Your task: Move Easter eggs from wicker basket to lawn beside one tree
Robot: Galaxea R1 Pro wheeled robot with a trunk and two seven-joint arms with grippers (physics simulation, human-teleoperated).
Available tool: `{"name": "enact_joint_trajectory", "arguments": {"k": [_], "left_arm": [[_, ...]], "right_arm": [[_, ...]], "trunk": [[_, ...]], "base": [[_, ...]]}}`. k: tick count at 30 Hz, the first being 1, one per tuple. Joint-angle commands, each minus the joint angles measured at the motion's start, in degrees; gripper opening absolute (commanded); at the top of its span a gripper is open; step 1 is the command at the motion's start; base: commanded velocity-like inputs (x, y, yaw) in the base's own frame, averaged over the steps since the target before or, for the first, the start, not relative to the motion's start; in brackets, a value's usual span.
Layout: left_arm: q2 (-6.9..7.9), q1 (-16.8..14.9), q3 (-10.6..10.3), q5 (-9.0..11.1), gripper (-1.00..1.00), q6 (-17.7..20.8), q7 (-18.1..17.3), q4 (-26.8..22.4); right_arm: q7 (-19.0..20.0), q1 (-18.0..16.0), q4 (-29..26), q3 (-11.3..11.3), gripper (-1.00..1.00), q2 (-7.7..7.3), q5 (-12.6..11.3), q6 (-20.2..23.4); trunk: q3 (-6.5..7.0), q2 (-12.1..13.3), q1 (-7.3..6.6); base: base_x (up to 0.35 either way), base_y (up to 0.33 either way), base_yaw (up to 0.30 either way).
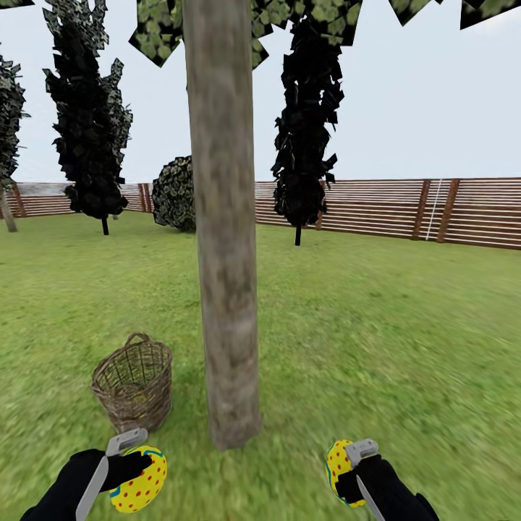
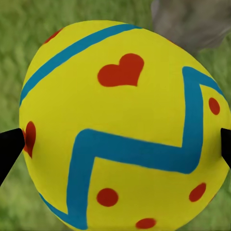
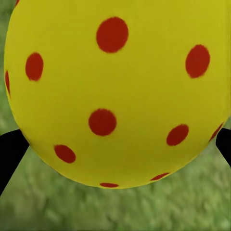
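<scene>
A thick grey-brown tree (image 1: 226, 289) rises from the lawn (image 1: 376, 333) straight ahead. Just left of its foot stands the brown wicker basket (image 1: 134, 382); I cannot see into it. My left gripper (image 1: 134, 470) is low at the left, in front of the basket, shut on a yellow Easter egg (image 1: 141, 481) with red dots and a blue zigzag (image 2: 125, 125). My right gripper (image 1: 344, 470) is low at the right of the trunk, shut on a second egg (image 1: 337, 467), whose red-dotted side (image 3: 120, 91) faces the right wrist camera above grass.
Dark narrow cypress-like trees (image 1: 90, 123) (image 1: 307, 123) and a round bush (image 1: 175, 194) stand farther back. A brown slatted fence (image 1: 405, 210) closes the garden behind them. Open grass stretches to the right of the trunk.
</scene>
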Motion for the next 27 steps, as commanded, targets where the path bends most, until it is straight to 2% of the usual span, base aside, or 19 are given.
{"name": "enact_joint_trajectory", "arguments": {"k": [1,3,10,27], "left_arm": [[-0.01,-0.03,0.13,0.35,-1.00,0.32,-0.07,-0.06],[-0.01,-0.03,0.13,0.35,-1.00,0.32,-0.07,-0.06],[-0.01,-0.03,0.13,0.35,-1.00,0.34,-0.02,0.03],[-0.01,-0.03,0.18,0.36,-1.00,0.32,-0.16,-0.14]], "right_arm": [[0.04,-0.03,-0.39,0.18,-1.00,-0.28,0.34,0.41],[0.42,-0.03,-0.60,-0.07,-1.00,-0.74,0.28,0.35],[0.53,-0.03,-0.60,0.40,-1.00,-0.74,0.30,0.27],[0.11,0.05,-1.44,0.32,-1.00,-0.91,0.35,-0.10]], "trunk": [[-0.07,-0.05,0.00],[-0.07,-0.05,0.00],[-0.07,-0.05,0.00],[-3.12,-6.86,3.73]], "base": [[0.000,0.000,0.000],[0.000,0.000,0.000],[0.000,0.000,0.000],[0.000,0.000,0.000]]}}
